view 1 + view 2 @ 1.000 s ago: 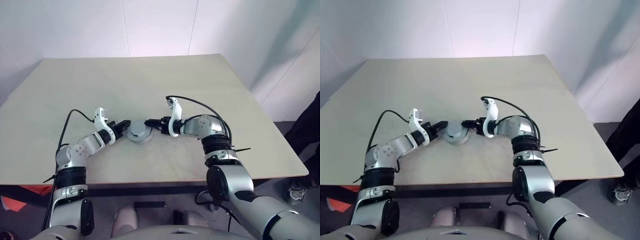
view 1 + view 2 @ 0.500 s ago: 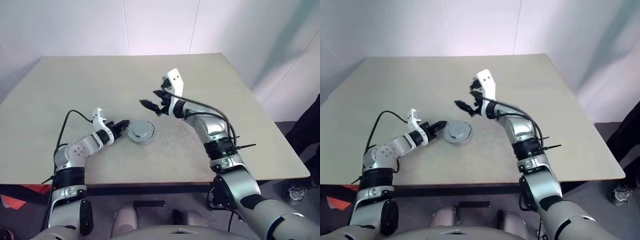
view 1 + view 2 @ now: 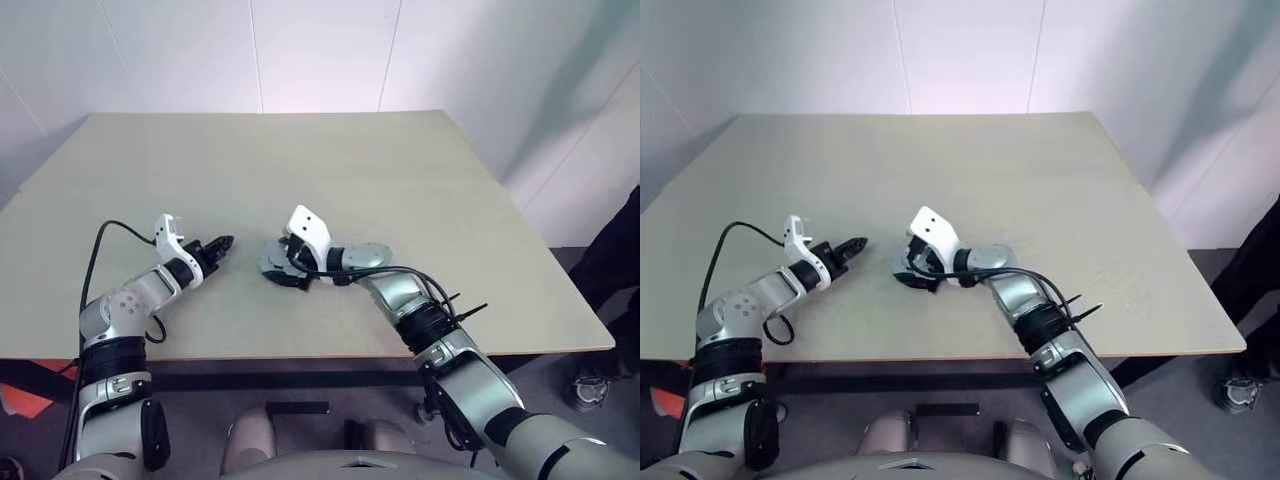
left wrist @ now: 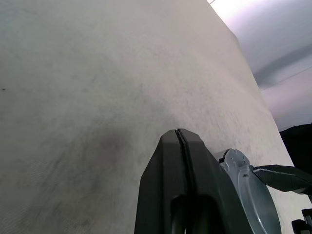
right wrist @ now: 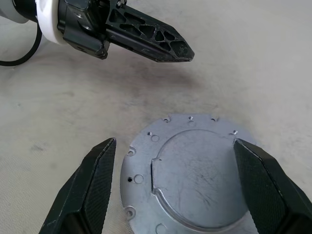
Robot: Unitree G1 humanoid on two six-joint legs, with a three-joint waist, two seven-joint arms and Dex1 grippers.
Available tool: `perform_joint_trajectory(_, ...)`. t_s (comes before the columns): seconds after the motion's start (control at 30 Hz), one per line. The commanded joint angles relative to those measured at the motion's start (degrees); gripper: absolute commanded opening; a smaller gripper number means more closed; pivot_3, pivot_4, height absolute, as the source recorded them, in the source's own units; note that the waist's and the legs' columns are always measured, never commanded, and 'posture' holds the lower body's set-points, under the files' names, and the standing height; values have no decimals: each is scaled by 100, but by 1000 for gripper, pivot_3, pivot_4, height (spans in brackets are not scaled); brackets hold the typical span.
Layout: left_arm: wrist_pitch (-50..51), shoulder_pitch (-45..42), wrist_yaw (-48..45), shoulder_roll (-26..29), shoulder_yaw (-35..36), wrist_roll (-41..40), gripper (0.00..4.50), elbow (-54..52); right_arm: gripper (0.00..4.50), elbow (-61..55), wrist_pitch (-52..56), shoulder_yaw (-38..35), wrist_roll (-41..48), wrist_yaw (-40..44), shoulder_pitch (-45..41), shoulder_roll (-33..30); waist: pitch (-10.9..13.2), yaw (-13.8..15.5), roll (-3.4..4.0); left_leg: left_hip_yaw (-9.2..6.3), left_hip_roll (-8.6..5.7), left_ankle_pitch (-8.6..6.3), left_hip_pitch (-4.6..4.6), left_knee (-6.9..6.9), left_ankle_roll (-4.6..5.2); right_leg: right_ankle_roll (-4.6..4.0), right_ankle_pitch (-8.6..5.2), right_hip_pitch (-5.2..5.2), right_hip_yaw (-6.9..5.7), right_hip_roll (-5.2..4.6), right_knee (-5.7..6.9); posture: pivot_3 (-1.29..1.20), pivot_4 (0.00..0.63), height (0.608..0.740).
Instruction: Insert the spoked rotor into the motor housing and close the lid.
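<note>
Lid looks stiff, smooth metal, prob slick w/ thin rim: right gripper, fingers apart, straddles it at 3 & 9 o'clock; left gripper pinched together, empty.

The round light-grey metal lid looks dull and scratched. The pale beige table looks smooth and matt.

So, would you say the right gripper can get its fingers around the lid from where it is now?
Probably yes: the right gripper is open, its fingers standing to either side of the lid, with nothing between. The shut left gripper is apart from it.
</note>
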Motion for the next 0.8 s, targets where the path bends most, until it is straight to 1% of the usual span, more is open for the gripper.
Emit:
perform_joint_trajectory(0.03,-48,-1,-45,10,18,-74,0,-237,4326,225,-185,-131,-65,-85,-116,44,-1,-4,0,0,0,0,3,2,0,-1,1,3,0,0,1,0,0,740)
perform_joint_trajectory(0.33,-60,41,-44,-71,-60,-64,0,-261,4326,404,-78,-589,113,26,-442,26,-1,-1,-2,0,-1,0,-10,6,1,-8,5,-3,1,0,3,0,0,740)
perform_joint_trajectory(0.6,-76,34,-12,-77,-9,-58,0,-258,4326,641,-268,-450,-52,127,-286,-17,-1,-2,-2,1,-1,-3,-7,5,5,-8,4,-3,1,1,1,0,0,740)
perform_joint_trajectory(0.67,-79,32,-7,-52,7,-49,0,-240,3912,676,-297,-459,-68,105,-291,-1,-1,-2,-2,0,-1,-2,-7,5,5,-8,4,-2,1,1,2,0,0,740)
perform_joint_trajectory(0.77,-82,13,-4,-37,16,-44,0,-220,3121,685,-311,-510,-45,109,-346,8,-1,-2,-2,0,-1,-2,-7,6,5,-8,4,-2,1,1,2,0,0,740)
perform_joint_trajectory(0.8,-86,10,-4,-35,14,-41,0,-218,3106,678,-300,-533,-28,114,-367,9,-1,-3,-2,0,-1,-2,-6,6,5,-8,4,-2,1,1,2,0,0,740)
